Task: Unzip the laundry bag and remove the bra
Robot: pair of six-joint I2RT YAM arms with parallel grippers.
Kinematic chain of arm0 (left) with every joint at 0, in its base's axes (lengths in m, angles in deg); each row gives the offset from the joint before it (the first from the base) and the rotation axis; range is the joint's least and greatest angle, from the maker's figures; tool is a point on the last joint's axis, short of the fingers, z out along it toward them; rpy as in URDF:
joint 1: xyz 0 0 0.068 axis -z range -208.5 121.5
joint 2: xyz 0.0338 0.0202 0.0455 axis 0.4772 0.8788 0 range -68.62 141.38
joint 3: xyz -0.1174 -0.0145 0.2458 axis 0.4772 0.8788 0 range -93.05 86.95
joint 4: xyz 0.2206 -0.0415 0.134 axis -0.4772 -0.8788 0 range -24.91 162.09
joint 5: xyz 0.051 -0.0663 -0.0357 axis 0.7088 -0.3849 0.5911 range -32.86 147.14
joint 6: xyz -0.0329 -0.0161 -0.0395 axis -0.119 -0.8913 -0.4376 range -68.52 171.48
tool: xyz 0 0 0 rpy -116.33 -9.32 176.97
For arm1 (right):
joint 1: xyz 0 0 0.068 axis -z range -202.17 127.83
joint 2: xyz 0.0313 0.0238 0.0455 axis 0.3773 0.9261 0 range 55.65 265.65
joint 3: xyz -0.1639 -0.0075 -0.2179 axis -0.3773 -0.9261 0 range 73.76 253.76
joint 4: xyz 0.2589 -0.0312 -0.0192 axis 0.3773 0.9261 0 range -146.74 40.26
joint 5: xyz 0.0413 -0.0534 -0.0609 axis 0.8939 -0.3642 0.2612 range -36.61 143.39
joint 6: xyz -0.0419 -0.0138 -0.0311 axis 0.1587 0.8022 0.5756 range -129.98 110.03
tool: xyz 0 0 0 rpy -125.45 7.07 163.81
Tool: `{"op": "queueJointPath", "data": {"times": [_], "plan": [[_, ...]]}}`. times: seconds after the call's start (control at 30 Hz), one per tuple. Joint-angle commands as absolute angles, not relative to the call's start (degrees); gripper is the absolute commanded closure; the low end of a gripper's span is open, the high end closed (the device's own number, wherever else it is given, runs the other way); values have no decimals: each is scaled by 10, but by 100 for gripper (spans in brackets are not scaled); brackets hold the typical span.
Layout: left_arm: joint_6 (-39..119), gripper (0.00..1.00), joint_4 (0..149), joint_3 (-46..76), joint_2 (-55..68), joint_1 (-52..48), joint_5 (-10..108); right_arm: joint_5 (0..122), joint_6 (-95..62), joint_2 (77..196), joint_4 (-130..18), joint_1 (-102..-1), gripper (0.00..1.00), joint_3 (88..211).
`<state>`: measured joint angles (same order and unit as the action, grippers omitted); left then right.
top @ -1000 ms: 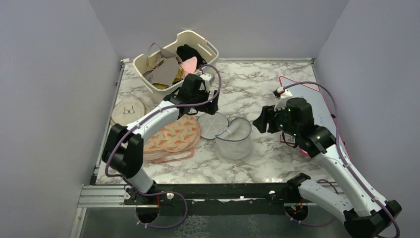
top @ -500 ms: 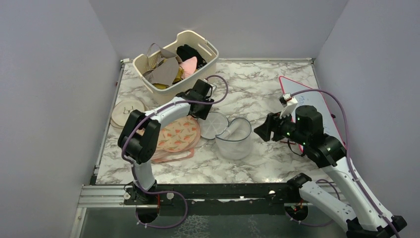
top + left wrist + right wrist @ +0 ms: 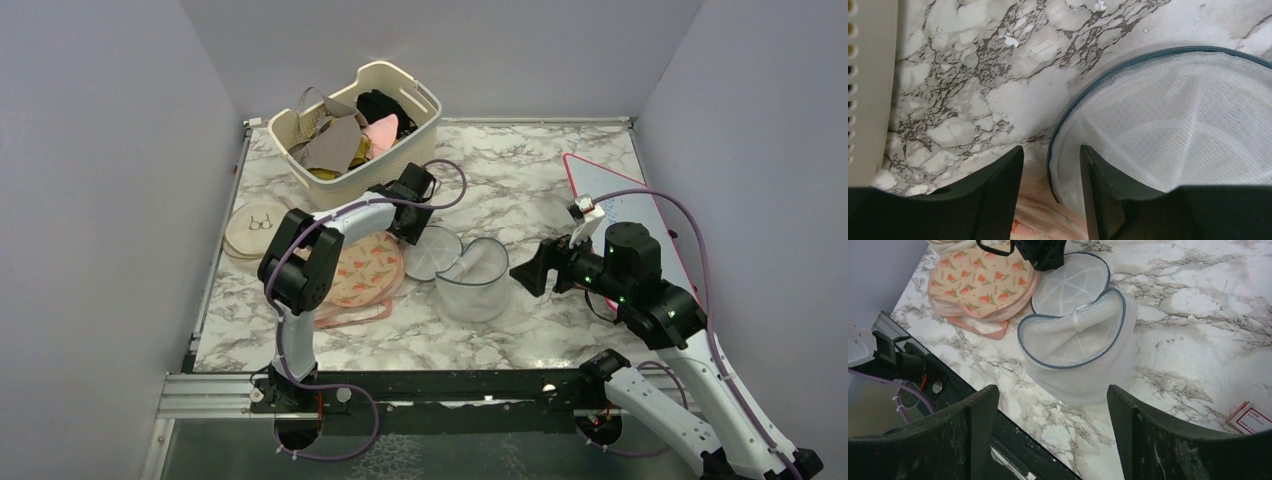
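The laundry bag (image 3: pixel 472 285) stands upright mid-table, a white mesh drum with a dark blue-grey zip rim, unzipped. Its round lid (image 3: pixel 430 252) lies flipped back to the left. In the right wrist view the bag (image 3: pixel 1078 345) shows only white mesh inside; the bra is hidden. My left gripper (image 3: pixel 412 222) is down at the lid's far-left edge. In its wrist view the lid (image 3: pixel 1173 130) has its rim between the narrowed jaws of the left gripper (image 3: pixel 1051 149), with a gap beside the left finger. My right gripper (image 3: pixel 522 272) hovers right of the bag, wide open and holding nothing (image 3: pixel 1052 388).
A cream basket (image 3: pixel 385 168) of clothes stands at the back left, close behind the left gripper. A flat peach patterned pouch (image 3: pixel 350 275) lies left of the lid, a cream disc (image 3: pixel 258 225) further left. A red-edged white board (image 3: pixel 625 210) lies at the right.
The left gripper dropped to the lid's edge and its jaws narrowed around the rim. The right gripper opened wider and shifted slightly beside the bag.
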<state>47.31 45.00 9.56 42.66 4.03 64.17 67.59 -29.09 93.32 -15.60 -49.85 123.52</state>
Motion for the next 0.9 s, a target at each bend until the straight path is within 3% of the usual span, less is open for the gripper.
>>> {"op": "queueJointPath", "data": {"times": [0.0,0.17,0.57,0.87], "plan": [[482,63,441,74,445,43,654,695,-279,930,-171,-499,21,1226],[476,68,436,63,469,43,622,681,-285,910,-175,-499,22,1221],[484,100,426,50,459,71,627,668,-291,907,-176,-500,22,1217],[483,100,474,99,356,132,737,666,-291,900,-179,-500,22,1215]]}}
